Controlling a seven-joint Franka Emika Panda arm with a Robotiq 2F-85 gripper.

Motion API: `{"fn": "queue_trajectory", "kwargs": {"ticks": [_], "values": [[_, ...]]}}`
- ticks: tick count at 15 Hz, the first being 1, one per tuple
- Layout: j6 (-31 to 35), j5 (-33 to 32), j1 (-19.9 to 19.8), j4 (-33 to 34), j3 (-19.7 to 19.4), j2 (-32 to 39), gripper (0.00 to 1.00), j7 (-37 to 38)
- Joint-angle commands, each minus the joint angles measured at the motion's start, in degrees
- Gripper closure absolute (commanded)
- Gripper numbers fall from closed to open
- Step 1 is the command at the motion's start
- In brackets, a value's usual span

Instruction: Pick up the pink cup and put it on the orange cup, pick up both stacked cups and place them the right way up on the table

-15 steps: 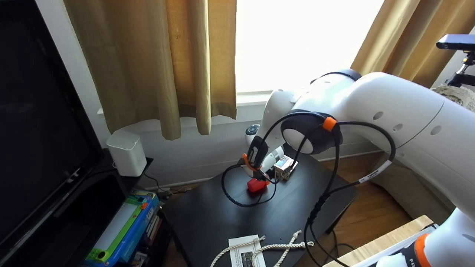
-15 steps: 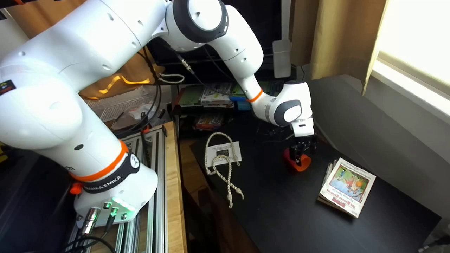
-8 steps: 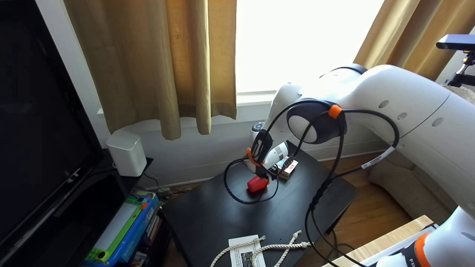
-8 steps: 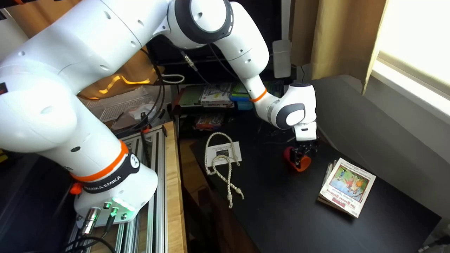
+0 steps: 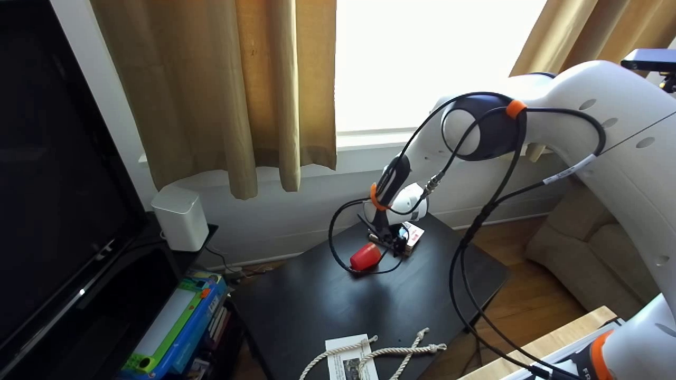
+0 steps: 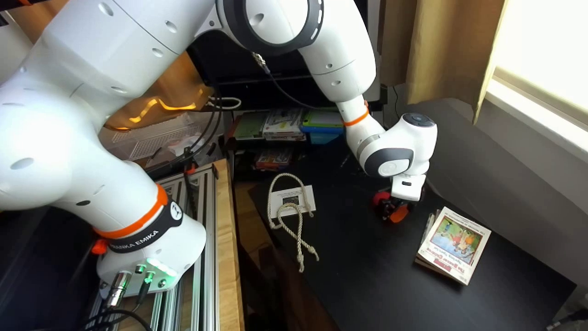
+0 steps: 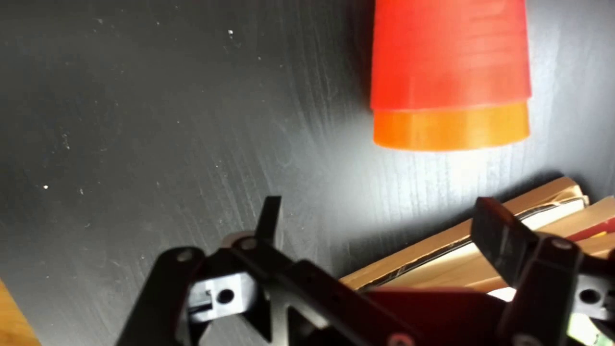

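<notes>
The pink cup (image 7: 449, 57), bright red in view, lies on its side on the dark table (image 5: 311, 306). The orange cup (image 7: 451, 127) is nested inside it, with only its rim end sticking out. In an exterior view the red cup (image 5: 365, 257) shows whole, with the gripper (image 5: 392, 244) beside its mouth end. In an exterior view the gripper (image 6: 394, 208) hides the middle of the pair; part of the pink cup (image 6: 381, 198) and the orange cup (image 6: 398, 215) show. In the wrist view the gripper (image 7: 379, 206) is open and empty, apart from the cups.
A stack of books (image 6: 455, 243) lies close to the gripper; its edges (image 7: 432, 254) pass below the fingers in the wrist view. A card (image 6: 303, 195) and knotted white rope (image 6: 299, 230) lie on the table. A wall and curtain (image 5: 280, 95) stand behind it.
My gripper has moved off the cups, towards the books, and the arm has drawn back. The nested cups have turned slightly on the table.
</notes>
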Motion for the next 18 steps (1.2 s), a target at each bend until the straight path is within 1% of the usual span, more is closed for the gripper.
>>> {"fn": "queue_trajectory", "kwargs": {"ticks": [1,4,7,10,14,16,18], "values": [[0.00,4.54,-6.23,-2.30,5.15,-1.63,0.00,-3.19],[-0.21,9.80,-13.50,0.15,11.78,0.27,0.00,-8.01],[-0.48,14.42,-17.92,2.25,15.55,2.23,0.00,-11.42],[-1.17,18.18,-20.74,4.09,17.54,3.80,0.00,-13.81],[-3.39,22.23,-24.09,9.02,20.50,7.64,0.00,-17.85],[-4.65,23.74,-24.57,11.61,21.17,9.38,0.00,-19.66],[-7.31,24.94,-24.22,14.52,20.68,10.92,0.00,-20.59]]}}
